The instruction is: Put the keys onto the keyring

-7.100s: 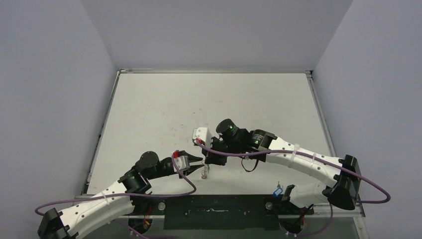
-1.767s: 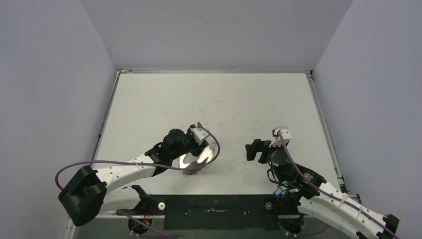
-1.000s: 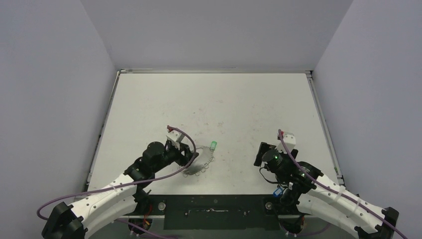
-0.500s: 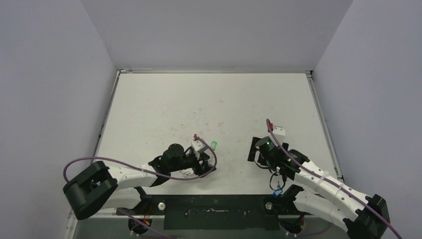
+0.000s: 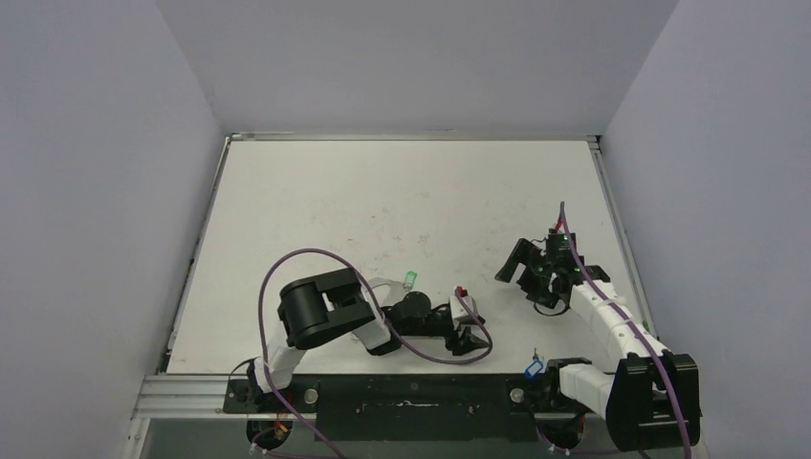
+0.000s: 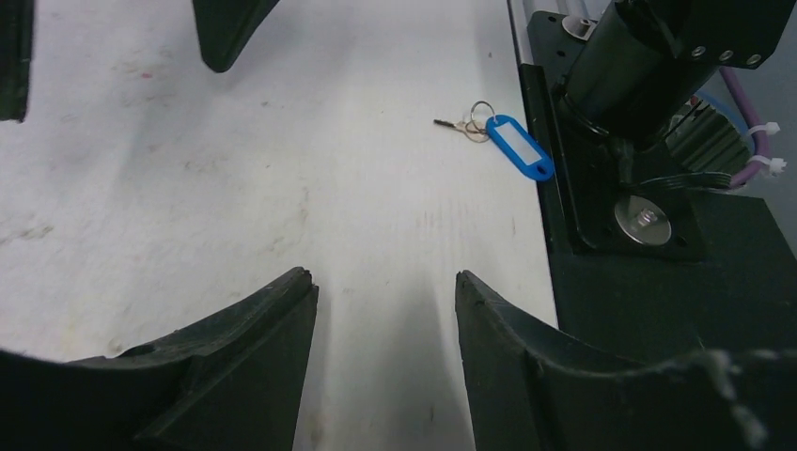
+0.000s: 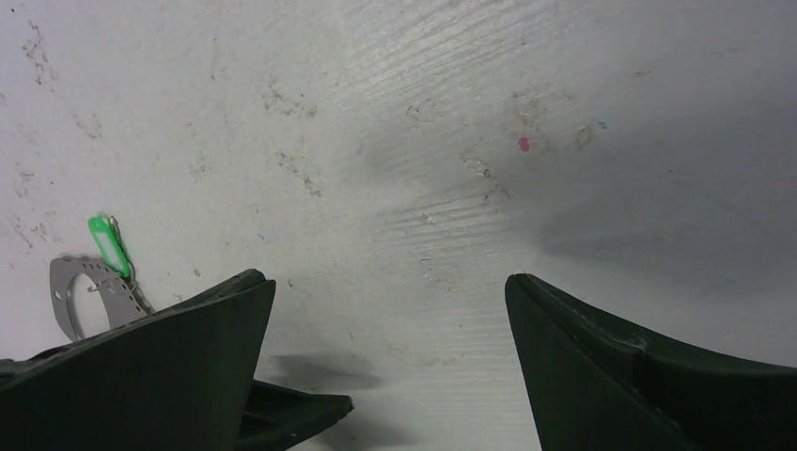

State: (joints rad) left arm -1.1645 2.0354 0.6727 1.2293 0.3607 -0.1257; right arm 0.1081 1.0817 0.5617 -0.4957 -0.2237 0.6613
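L tool (image 6: 385, 291) gaping, gripping nothing | R tool (image 7: 387, 282) hanging released, empty | tiny blue-tagged key (image 6: 520, 147) lying at worktop (image 6: 282, 141) near-right edge, right+near of L tool, tag axis slanting; L arm looking closer | green-tagged key (image 7: 108, 246) touching pale-grey flat keyring (image 7: 58, 287), left.

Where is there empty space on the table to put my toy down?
The far half of the table, up to the back wall, is bare. So is the gap between the left gripper and right gripper. The front is crowded: green key and keyring beside the left arm, blue key by the right arm's base.
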